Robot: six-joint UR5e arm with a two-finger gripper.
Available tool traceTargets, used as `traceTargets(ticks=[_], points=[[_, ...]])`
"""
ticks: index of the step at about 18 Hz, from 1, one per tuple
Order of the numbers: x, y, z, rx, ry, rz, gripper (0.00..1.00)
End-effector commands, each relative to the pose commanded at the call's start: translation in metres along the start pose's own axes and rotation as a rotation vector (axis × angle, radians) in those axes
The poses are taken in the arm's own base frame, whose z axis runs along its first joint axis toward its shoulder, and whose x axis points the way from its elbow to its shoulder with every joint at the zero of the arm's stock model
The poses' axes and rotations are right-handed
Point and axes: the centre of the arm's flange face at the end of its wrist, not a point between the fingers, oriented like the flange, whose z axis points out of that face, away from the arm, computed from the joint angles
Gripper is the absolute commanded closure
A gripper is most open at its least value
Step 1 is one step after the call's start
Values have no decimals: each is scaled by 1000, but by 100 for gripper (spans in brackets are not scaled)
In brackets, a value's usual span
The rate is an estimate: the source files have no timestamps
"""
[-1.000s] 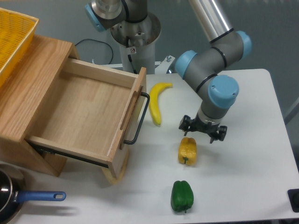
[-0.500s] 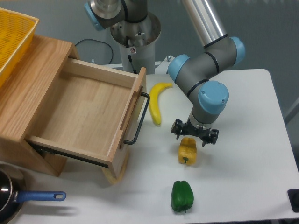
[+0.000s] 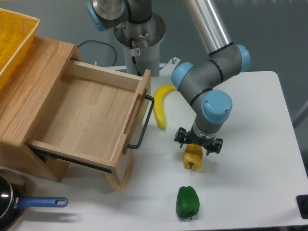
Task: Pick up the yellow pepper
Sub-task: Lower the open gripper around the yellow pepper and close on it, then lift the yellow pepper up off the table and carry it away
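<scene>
No words, brands or numbers can be read. The only marking is a small red-and-white sticker [image 3: 136, 51] on the grey arm base [image 3: 139, 36] behind the desk; what it shows is too small to tell.

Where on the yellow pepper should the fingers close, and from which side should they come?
Probably from straight above, closing across the yellow pepper at its blocky middle. It lies on its side on the table, stem end toward the camera, so the lobed flanks are the widest faces to press on. The gripper hangs open over its far end, with free space on both flanks; the banana and green pepper lie apart.
</scene>
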Motion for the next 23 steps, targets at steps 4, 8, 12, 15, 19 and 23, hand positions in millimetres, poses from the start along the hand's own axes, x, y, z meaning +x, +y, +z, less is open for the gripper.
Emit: traceTargets(ticks=[4,8,12,15,19,23], points=[[-3,-10,5,7,-12,-8,26],[-2,-12,3,3,-23,-17,54],[-6,-14,-11,21,-41,-13,71],[-11,-13,-29,39,-62,-12,71],[-26,-12,-61,74,-103,-29,71],[-43,2,-87,86,-121,-34,71]])
